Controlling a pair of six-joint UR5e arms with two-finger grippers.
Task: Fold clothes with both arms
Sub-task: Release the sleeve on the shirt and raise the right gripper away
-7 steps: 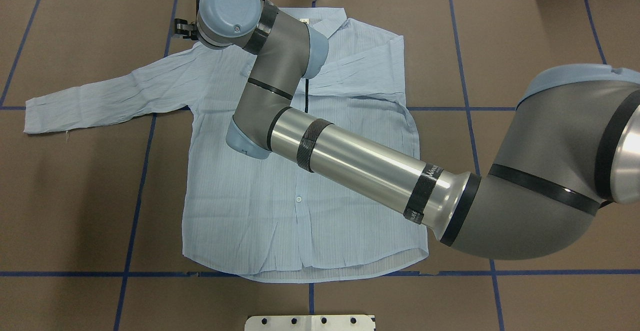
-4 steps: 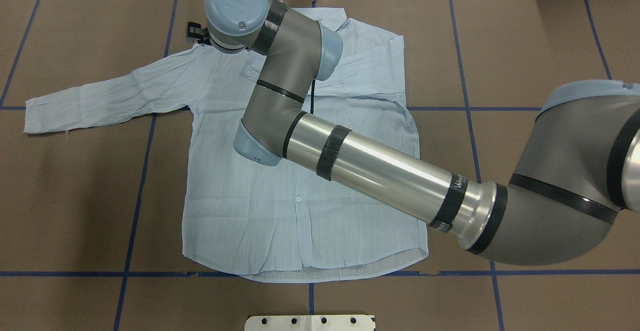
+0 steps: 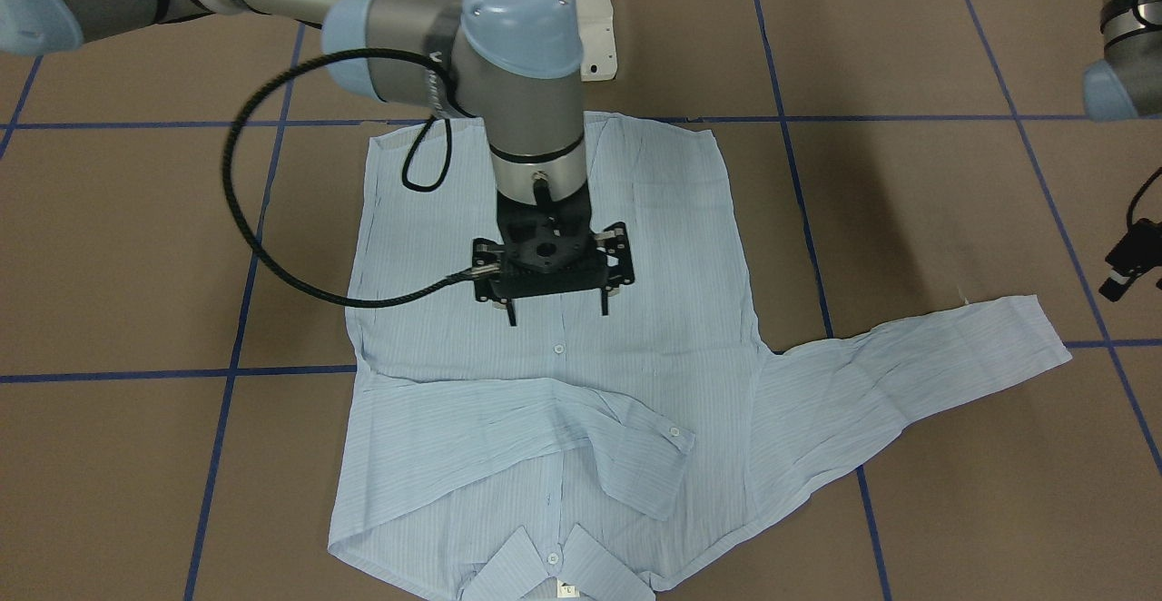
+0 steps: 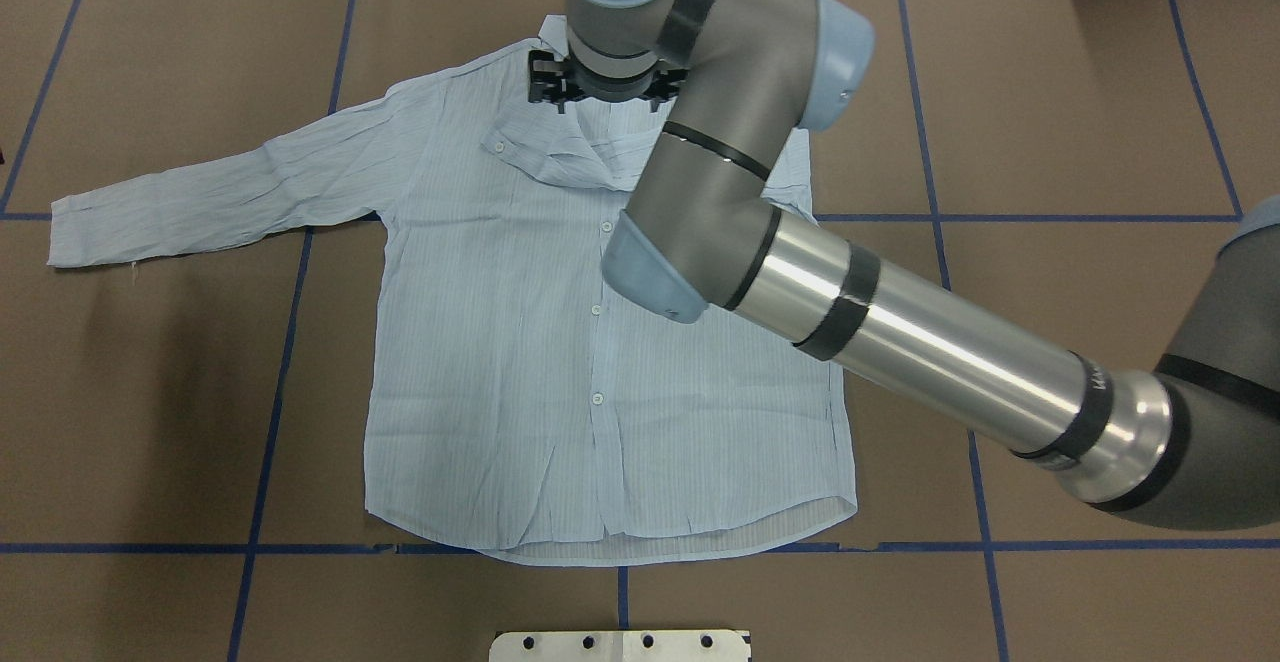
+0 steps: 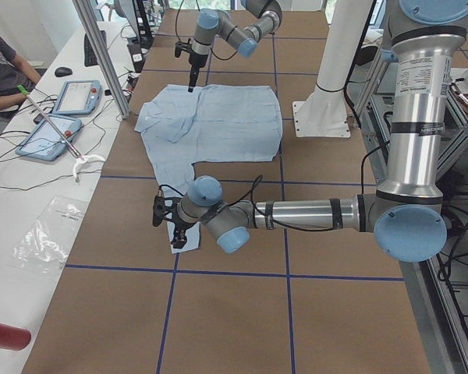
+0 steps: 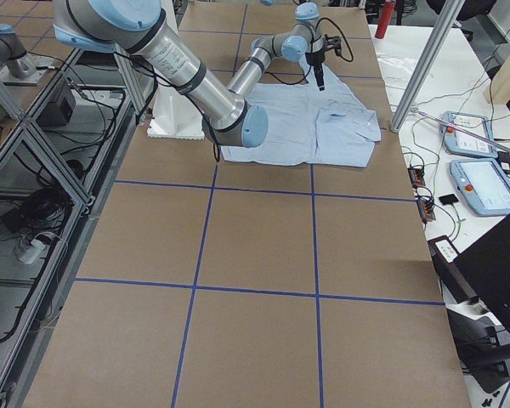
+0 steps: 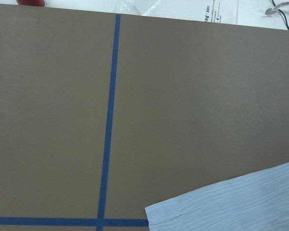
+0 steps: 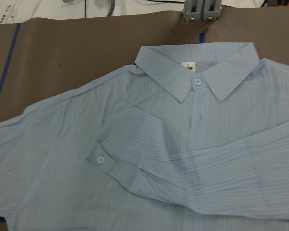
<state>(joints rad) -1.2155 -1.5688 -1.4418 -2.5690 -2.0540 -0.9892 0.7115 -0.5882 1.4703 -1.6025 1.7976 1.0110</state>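
Note:
The clothes are one light-blue striped shirt (image 4: 520, 362) lying flat, front up, collar (image 8: 197, 72) at the far edge. One sleeve (image 3: 545, 428) is folded across the chest; the other sleeve (image 4: 200, 192) stretches out flat to the side. My right gripper (image 3: 557, 314) hovers above the button line at mid-chest, open and holding nothing; the overhead view shows only part of it (image 4: 598, 92) under the wrist. My left gripper (image 3: 1126, 265) sits beyond the outstretched cuff (image 3: 1044, 329) at the frame edge, apart from the cloth. It is open and holding nothing. The left wrist view shows the cuff (image 7: 241, 207) on bare table.
Brown table (image 4: 1050, 92) with a blue tape grid. White robot base plate (image 3: 581, 2) at the near edge. A side table with tablets (image 5: 74, 97), a metal post (image 5: 101, 54) and a seated person (image 5: 4, 66) runs along the far side.
My right arm has swung from the shirt's shoulder near the outstretched sleeve across to the collar and button line, wrist turned. The shirt has not moved.

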